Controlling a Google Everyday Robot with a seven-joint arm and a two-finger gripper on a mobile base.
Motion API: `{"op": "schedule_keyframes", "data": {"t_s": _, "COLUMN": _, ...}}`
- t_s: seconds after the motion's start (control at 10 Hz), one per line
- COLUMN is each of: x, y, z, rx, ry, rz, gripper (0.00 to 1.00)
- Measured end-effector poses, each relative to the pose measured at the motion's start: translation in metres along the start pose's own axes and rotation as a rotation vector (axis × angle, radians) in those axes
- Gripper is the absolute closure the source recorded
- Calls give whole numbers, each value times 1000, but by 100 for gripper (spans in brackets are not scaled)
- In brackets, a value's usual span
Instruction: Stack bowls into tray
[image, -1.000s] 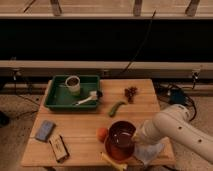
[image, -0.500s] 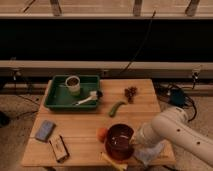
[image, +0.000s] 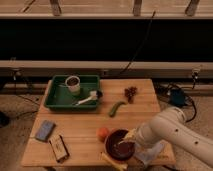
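Observation:
The dark maroon bowl (image: 119, 146) sits near the table's front edge, right of centre. A small bright orange round shape, an orange fruit (image: 102, 133) as far as I can tell, touches its upper left rim. My gripper (image: 128, 142) is at the maroon bowl's right rim, at the end of the white arm (image: 170, 131) coming in from the right. The dark green tray (image: 59, 98) stands at the table's back left. It holds a white cup (image: 73, 84) and a white utensil (image: 87, 99).
A green vegetable (image: 117, 108) and dark grapes (image: 131, 92) lie mid-table behind the bowl. A grey-blue cloth (image: 45, 130) and a snack packet (image: 59, 148) lie front left. A yellow item (image: 112, 161) and pale wrapping (image: 150, 153) are at the front edge.
The maroon bowl has come down slightly toward the table's front edge, and the arm has stayed at about the same height. Nothing in the tray has moved.

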Motion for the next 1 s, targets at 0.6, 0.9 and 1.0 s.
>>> {"op": "schedule_keyframes", "data": {"t_s": 0.6, "x": 21, "y": 6, "z": -4, "rx": 31, "ry": 32, "rz": 52, "gripper": 20}}
{"op": "schedule_keyframes", "data": {"t_s": 0.9, "x": 25, "y": 9, "z": -1, "rx": 49, "ry": 33, "rz": 74, "gripper": 20}}
{"op": "schedule_keyframes", "data": {"t_s": 1.0, "x": 25, "y": 9, "z": -1, "rx": 50, "ry": 33, "rz": 74, "gripper": 20}}
